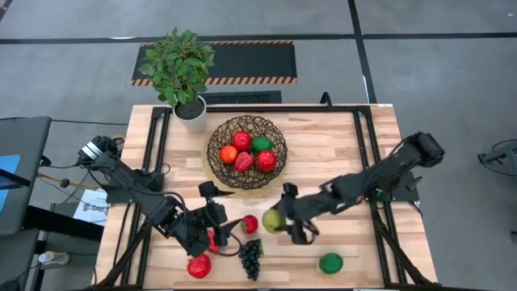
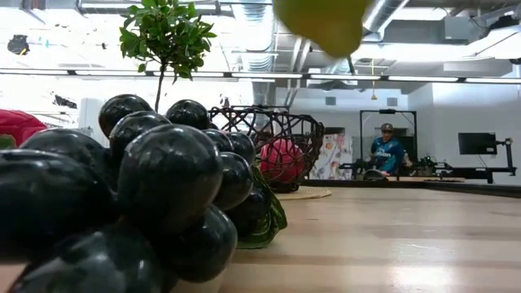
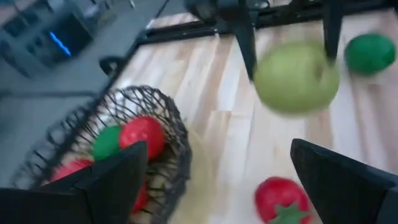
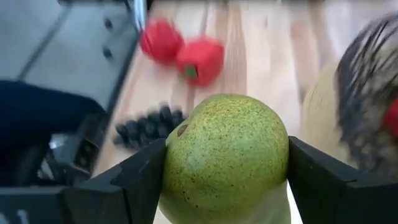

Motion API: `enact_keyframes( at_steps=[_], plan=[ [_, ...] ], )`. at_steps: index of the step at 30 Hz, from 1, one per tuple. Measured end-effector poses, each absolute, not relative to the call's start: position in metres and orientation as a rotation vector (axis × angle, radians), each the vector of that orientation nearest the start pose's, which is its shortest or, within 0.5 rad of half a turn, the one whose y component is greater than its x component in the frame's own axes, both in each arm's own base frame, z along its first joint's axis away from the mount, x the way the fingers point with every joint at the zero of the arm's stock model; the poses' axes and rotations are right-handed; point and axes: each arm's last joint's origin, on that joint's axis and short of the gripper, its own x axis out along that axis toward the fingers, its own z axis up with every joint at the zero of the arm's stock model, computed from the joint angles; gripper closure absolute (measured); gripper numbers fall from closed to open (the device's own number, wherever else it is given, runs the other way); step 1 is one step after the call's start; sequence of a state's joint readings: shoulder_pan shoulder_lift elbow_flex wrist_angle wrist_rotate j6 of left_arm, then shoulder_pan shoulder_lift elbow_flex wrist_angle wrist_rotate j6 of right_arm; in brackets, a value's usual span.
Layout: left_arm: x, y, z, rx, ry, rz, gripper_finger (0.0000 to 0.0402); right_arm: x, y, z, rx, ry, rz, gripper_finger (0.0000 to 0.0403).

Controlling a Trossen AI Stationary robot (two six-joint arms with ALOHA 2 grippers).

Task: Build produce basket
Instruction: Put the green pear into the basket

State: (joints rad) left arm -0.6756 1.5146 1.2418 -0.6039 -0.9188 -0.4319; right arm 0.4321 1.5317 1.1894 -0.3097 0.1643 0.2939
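**Pear lifted, basket half filled**

Pale wood tabletop point(image 1: 339, 153), workshop behind. Pear point(image 4: 225, 155) clamped between right tool's point(image 1: 284, 222) fingers, raised clear of the wood near the front edge, likely for carrying to the basket point(image 1: 220, 174) mid-tabletop, back. Left tool point(image 1: 212, 229) spread wide, empty, above a strawberry point(image 1: 250, 224); grapes point(image 1: 250, 257) at front edge.

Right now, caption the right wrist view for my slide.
Right pincer grips a green pear above the table, grapes beyond.
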Motion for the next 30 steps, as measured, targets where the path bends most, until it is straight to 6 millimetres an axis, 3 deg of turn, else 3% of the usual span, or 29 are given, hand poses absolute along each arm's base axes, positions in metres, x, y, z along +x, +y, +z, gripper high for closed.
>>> enact_keyframes(
  at_steps=[6, 11, 17, 30],
  plan=[
    [0.268, -0.178, 0.276, 0.335, 0.473, 0.313, 0.0020, 0.281, 0.123, 0.342, 0.086, 0.388, 0.182, 0.0100],
    [0.288, -0.172, 0.285, 0.275, 0.305, 0.281, 0.0020, 0.276, 0.120, 0.366, 0.028, 0.206, 0.212, 0.0098],
    [0.297, -0.174, 0.310, 0.269, 0.100, 0.181, 0.0020, 0.278, 0.122, 0.373, 0.002, 0.127, 0.225, 0.0098],
    [0.306, -0.168, 0.321, 0.364, -0.021, 0.146, 0.0020, 0.278, 0.122, 0.376, -0.009, 0.086, 0.246, 0.0097]
  ],
)
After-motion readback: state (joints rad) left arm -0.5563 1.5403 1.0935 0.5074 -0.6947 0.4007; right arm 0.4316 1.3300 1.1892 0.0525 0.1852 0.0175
